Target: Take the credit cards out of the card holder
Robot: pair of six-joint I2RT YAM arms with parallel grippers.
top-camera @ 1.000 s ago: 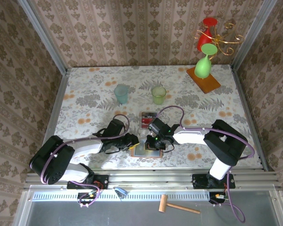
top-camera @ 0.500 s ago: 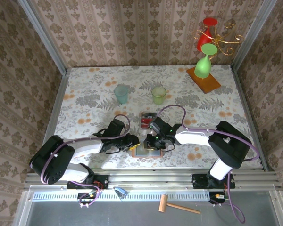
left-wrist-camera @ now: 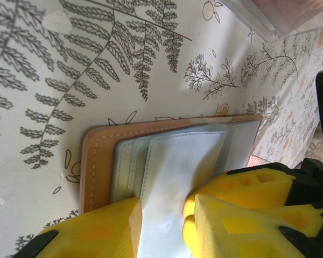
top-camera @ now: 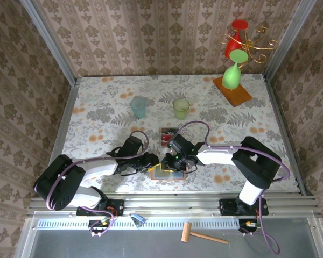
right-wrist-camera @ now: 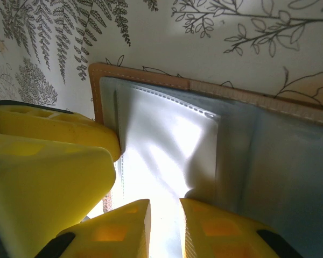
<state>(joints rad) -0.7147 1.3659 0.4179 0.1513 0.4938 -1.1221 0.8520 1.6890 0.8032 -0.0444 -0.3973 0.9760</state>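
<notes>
The card holder (top-camera: 166,173) lies open and flat on the counter (top-camera: 97,113). The left gripper (top-camera: 153,163) sits at the left end of the card holder. Its yellow fingers (left-wrist-camera: 97,231) are apart, not clenched, and a pale grey-blue pocket flap (left-wrist-camera: 177,161) lies between them. The right gripper (top-camera: 173,163) sits over the back edge of the card holder. Its fingers (right-wrist-camera: 215,226) are close together with a thin gap, and a shiny pocket sheet shows in the gap. I cannot tell if they pinch it. Just behind the card holder is a clear tray (top-camera: 169,129) with red and dark credit cards (top-camera: 168,138) in it.
</notes>
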